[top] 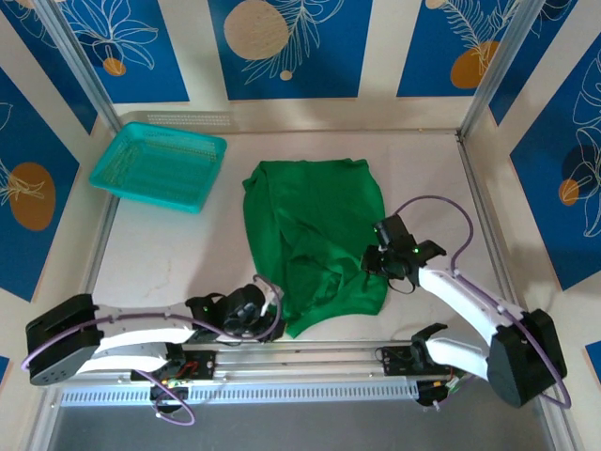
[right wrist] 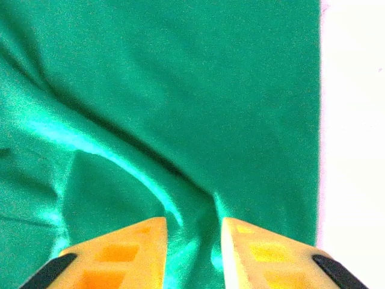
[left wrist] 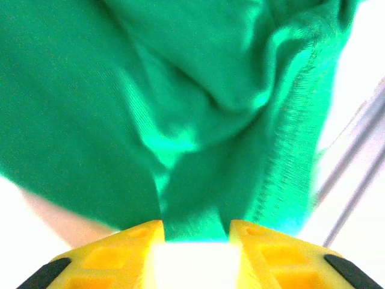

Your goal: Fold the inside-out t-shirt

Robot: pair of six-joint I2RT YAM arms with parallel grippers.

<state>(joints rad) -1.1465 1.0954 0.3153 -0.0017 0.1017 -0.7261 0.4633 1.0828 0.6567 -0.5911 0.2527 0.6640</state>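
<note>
White table (top: 169, 254) boxed in by blue floral panels, arm bases on a rail at the near edge.

Nearest is the left gripper (top: 274, 306), low at the near-left corner of the inside-out t-shirt (top: 315, 225). In the left wrist view this gripper (left wrist: 195, 232) has its yellow jaws part-open, the hem of the green cloth (left wrist: 180, 108) sits right at the tips and the gap behind it is bare and bright. No clamp visible.

A bit farther in, the right gripper (top: 374, 263) is on the shirt's right edge. In the right wrist view that gripper (right wrist: 194, 226) is also part-open, with a raised ridge of the shirt (right wrist: 180, 90) running into the gap. The cloth looks loose there, not squeezed.

The shirt lies mid-table, wide at the far end and tapering toward the near edge, rumpled with creases through the middle. Neck label not spotted.

Teal basket (top: 141, 193) is at the far-left corner, well apart from the shirt.

Progress judgement: early. No clean fold made and the outline is uneven. Both corners need a proper pinch, then smoothing, and all the folds are left to do.
</note>
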